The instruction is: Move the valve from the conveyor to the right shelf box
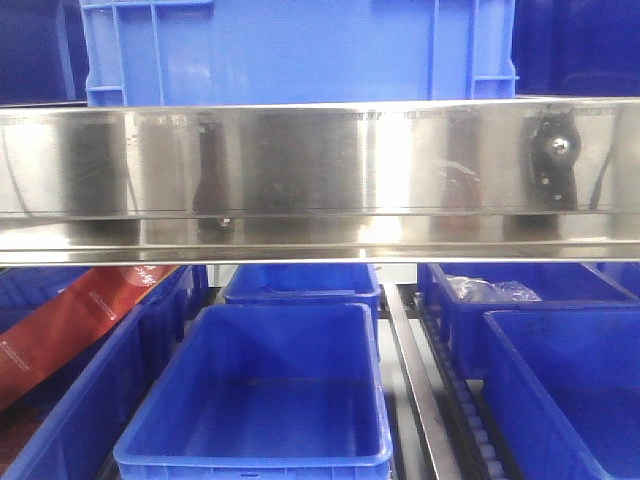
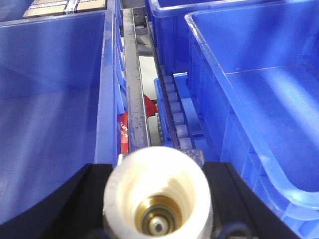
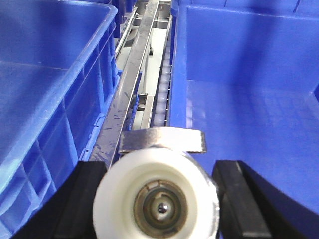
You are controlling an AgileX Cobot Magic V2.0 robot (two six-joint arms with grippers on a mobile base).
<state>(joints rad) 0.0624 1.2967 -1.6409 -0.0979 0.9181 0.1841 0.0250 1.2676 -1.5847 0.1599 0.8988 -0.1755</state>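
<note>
A polished steel shelf beam (image 1: 320,180) runs across the front view, with a blue crate (image 1: 300,50) resting above it and rows of open blue boxes on the shelf below. The nearest middle box (image 1: 260,400) holds nothing that can be seen, a red packet (image 1: 70,320) lies slanted in the boxes at the left, and a clear plastic bag (image 1: 490,290) sits in a far box on the right. In the left wrist view, the left arm's jaws are pinched on a cream-white valve (image 2: 157,199), seen end-on with brass inside its bore. It hangs over the gap between a left-hand box (image 2: 50,99) and a right-hand box (image 2: 259,99), above a steel rail (image 2: 134,99) and a roller track (image 2: 177,114). In the right wrist view, the right arm's jaws are pinched on a white valve (image 3: 157,199) with a flat metal handle (image 3: 162,141) on top. This valve is held above a steel divider (image 3: 129,84), between a box at the left (image 3: 45,89) and the shelf box at the right (image 3: 249,99), just beside the latter's near left wall.
</note>
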